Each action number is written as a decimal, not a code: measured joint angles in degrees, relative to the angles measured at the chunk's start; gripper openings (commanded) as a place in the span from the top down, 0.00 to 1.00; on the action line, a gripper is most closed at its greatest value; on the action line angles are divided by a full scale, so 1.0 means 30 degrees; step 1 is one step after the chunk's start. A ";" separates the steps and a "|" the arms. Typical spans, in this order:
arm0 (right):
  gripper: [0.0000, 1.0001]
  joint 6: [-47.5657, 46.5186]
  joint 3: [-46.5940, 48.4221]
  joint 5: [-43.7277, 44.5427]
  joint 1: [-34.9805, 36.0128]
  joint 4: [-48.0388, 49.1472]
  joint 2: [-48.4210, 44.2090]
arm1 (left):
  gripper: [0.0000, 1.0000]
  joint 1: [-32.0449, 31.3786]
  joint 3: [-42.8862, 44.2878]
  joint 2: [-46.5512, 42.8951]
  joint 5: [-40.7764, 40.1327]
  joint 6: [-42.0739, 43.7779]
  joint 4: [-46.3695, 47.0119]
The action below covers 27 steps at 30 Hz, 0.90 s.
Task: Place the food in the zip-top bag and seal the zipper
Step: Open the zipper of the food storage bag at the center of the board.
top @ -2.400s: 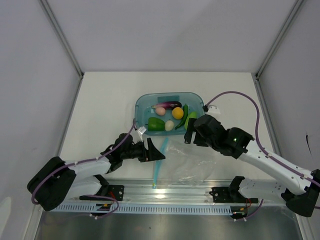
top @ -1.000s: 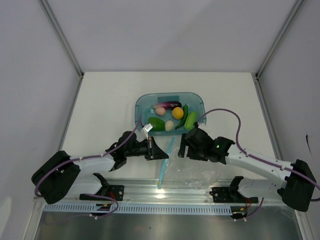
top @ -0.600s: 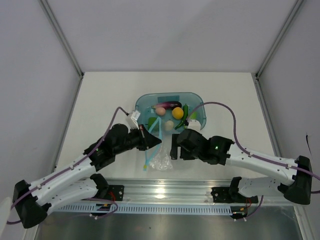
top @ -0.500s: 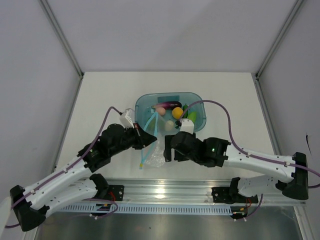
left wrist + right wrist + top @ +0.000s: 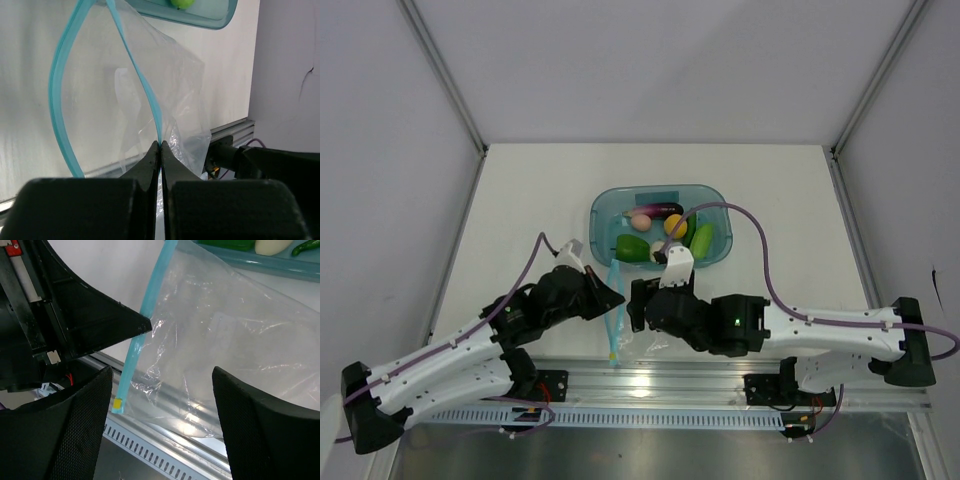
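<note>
The clear zip-top bag [image 5: 632, 338] hangs by its teal zipper [image 5: 141, 70], which my left gripper [image 5: 160, 146] is shut on. Its mouth gapes in a loop in the left wrist view. In the top view the left gripper [image 5: 616, 297] is near the table's front edge. My right gripper [image 5: 636, 308] faces it from the right. It stands open [image 5: 162, 375] with the bag [image 5: 230, 335] and zipper [image 5: 144, 320] just beyond its fingers, gripping nothing. The food lies in the teal tray [image 5: 603, 205]: purple eggplant [image 5: 666, 209], orange ball [image 5: 675, 225], pink ball [image 5: 640, 221], green chunk [image 5: 632, 247].
The right arm's cable [image 5: 760, 255] arcs over the tray's right side. A metal rail [image 5: 650, 385] runs along the near edge below the bag. Grey walls enclose the table on three sides. The tray's rim [image 5: 210, 22] shows beyond the bag in the left wrist view.
The left gripper lifted the bag off the table by its zipper. The right gripper followed leftward, staying open.
</note>
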 measured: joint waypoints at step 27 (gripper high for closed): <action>0.18 -0.0160 -0.1100 0.5435 0.3096 0.3366 0.4437 | 0.99 -0.0627 0.0401 -0.0335 0.0007 -0.3526 -0.0437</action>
